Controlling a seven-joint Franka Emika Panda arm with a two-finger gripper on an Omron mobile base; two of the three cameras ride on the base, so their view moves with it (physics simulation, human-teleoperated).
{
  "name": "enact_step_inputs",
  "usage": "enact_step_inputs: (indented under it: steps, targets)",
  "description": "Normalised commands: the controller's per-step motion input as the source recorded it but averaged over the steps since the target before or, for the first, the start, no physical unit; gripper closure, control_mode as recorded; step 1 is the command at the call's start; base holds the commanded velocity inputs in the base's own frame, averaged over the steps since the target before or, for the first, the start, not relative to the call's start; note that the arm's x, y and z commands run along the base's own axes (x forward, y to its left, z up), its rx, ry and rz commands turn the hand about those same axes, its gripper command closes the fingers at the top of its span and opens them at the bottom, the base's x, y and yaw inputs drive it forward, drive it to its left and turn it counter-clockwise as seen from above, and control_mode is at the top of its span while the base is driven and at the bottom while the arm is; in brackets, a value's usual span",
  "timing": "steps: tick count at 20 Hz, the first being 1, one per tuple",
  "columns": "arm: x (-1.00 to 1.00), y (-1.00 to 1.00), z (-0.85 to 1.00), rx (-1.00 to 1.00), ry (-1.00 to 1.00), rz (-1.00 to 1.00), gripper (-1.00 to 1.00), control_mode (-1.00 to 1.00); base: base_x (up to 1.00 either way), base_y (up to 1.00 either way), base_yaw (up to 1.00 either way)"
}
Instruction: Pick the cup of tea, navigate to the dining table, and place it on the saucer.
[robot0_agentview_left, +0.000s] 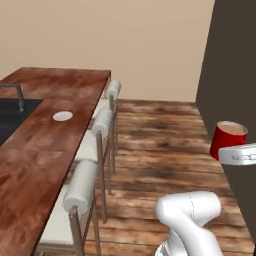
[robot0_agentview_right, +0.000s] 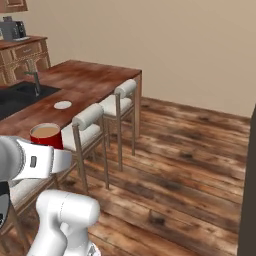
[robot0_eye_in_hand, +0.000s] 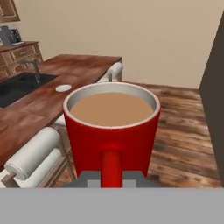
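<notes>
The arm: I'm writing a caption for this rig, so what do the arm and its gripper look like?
The arm is glossy white, built of rounded, tube-like segments with bulbous elbow housings. A dark joint band shows at the left edge of the right base view. The hand is a white, boxy block bearing a small dark rectangular marking. The gripper shows grey, blocky finger parts. No cables are visible.

Dining table (robot0_agentview_left: 45, 150) top: bare wood around saucer (robot0_agentview_left: 62, 116) on all sides; open approach from above and from stool side. Sink (robot0_agentview_left: 10, 117) w/ faucet (robot0_agentview_left: 19, 96) sits beyond saucer, well apart from it. Stools (robot0_agentview_right: 92, 127) line the table's near edge; padded backrests rise just above top level and stand between robot and saucer. Floor (robot0_agentview_right: 190, 165) right of stools is open. Dark wall panel (robot0_agentview_left: 232, 65) closes off far right. Cup of tea (robot0_eye_in_hand: 111, 127) held above floor, right of stools, clear of table.
</notes>
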Motion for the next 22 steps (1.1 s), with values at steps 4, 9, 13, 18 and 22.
enact_step_inputs:
  steps: [4, 9, 13, 18, 22]
  targets:
    - [0.0, 0.0, 0.0, 0.0, 0.0, 0.0, 1.0, 1.0, 0.65, -0.54, 0.37]
    - [0.0, 0.0, 0.0, 0.0, 0.0, 0.0, 1.0, 1.0, 0.65, -0.54, 0.38]
    - [0.0, 0.0, 0.0, 0.0, 0.0, 0.0, 1.0, 1.0, 0.64, -0.53, 0.39]
    - [0.0, 0.0, 0.0, 0.0, 0.0, 0.0, 1.0, 1.0, 0.57, -0.51, 0.39]
    - [0.0, 0.0, 0.0, 0.0, 0.0, 0.0, 1.0, 1.0, 0.54, -0.47, 0.41]
